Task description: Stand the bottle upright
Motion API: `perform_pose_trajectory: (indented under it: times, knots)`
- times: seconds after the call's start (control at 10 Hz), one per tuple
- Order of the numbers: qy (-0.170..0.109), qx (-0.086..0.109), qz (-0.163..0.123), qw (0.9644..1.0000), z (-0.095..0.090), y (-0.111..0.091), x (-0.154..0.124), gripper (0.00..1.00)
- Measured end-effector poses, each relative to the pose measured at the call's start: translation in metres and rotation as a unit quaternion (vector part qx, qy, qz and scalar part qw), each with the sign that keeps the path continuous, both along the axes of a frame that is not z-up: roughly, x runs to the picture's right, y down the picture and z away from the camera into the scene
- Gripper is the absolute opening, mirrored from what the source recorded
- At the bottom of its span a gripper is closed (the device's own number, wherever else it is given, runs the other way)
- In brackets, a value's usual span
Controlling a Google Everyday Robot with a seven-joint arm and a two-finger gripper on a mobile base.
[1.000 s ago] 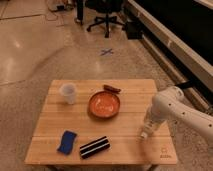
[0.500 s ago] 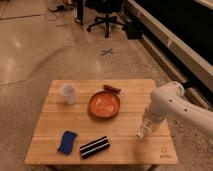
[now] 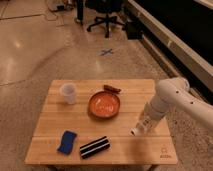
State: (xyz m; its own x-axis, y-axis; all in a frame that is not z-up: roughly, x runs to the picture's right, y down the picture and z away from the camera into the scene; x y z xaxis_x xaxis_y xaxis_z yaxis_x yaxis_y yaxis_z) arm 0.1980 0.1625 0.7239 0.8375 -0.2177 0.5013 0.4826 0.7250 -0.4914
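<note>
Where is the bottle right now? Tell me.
In the camera view, the bottle is over the table's right side, held tilted in the shut gripper, just right of the orange bowl.

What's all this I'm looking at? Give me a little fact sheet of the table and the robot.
table: light wooden table
gripper: gripper shut, pointing down over the table's right side, near the front
bottle: cannot be told apart from the pale end of the arm
centre: orange bowl, brown item just behind it
left: translucent cup, upright
front left: blue sponge, striped black-and-white object beside it
</note>
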Motion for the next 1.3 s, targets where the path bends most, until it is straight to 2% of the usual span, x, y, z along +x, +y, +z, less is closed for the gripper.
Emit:
perform_pose_trajectory:
  times: [0.2, 0.4, 0.7, 0.8, 1.0, 1.2, 1.3]
  knots:
    - [-0.014, -0.035, 0.049, 0.9981, -0.009, -0.006, -0.006, 0.05]
    - [-0.027, -0.061, 0.09, 0.9936, -0.013, -0.009, -0.008, 0.05]
    - [-0.051, -0.089, 0.151, 0.9832, -0.009, -0.009, -0.007, 0.05]
    - [-0.064, -0.096, 0.175, 0.9778, -0.006, -0.008, -0.006, 0.05]
    - [-0.089, -0.096, 0.208, 0.9694, -0.004, -0.011, -0.003, 0.05]
    - [-0.111, -0.078, 0.257, 0.9569, -0.008, -0.021, 0.001, 0.05]
    - [-0.116, -0.067, 0.273, 0.9526, -0.01, -0.025, 0.003, 0.05]
